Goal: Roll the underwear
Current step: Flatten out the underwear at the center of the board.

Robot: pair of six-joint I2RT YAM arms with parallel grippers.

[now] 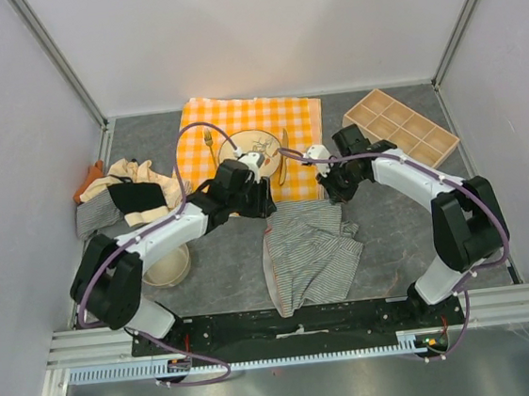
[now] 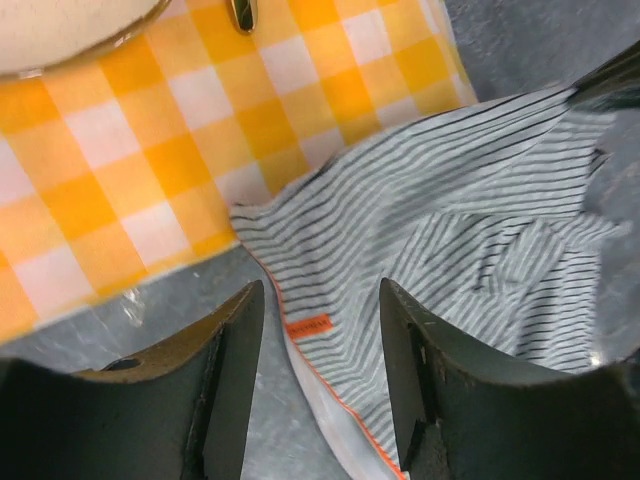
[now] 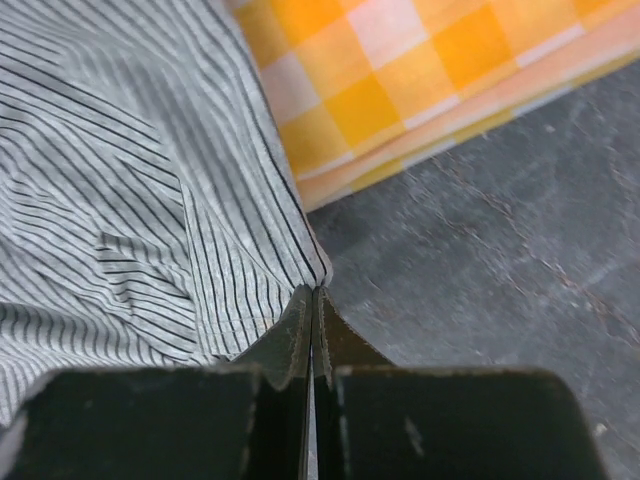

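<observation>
On the grey tabletop [image 1: 391, 232], underwear in two places. Mid-table, just ahead of the arm bases: one striped garment [image 1: 310, 250], spread out and rumpled, far edge meeting the near edge of the one checked tablecloth [image 1: 295, 124]. By the left wall: a pile [image 1: 123, 199] made up of one orange piece [image 1: 88, 181], one black piece [image 1: 136, 194] with a cream band, cream cloth [image 1: 129, 172] of a count too tangled to tell, and a second striped piece [image 1: 96, 217].

Two arms, both reaching to that far edge of the spread garment. Left fingers [image 2: 225, 390]: parted and holding nothing, set either side of the orange-trimmed hem [image 2: 345, 408], with one small orange label [image 2: 307, 326] between them. Right fingers [image 3: 288, 350]: pressed tight together, pinching a corner of the same striped garment, just beside the tablecloth's edge.

Elsewhere: one plate [image 1: 258, 134] on the tablecloth with one fork [image 1: 208, 141] at its left; one pale bowl [image 1: 182, 273] near the left arm; one divided wooden tray [image 1: 361, 103] at the far right, well apart from the garments.
</observation>
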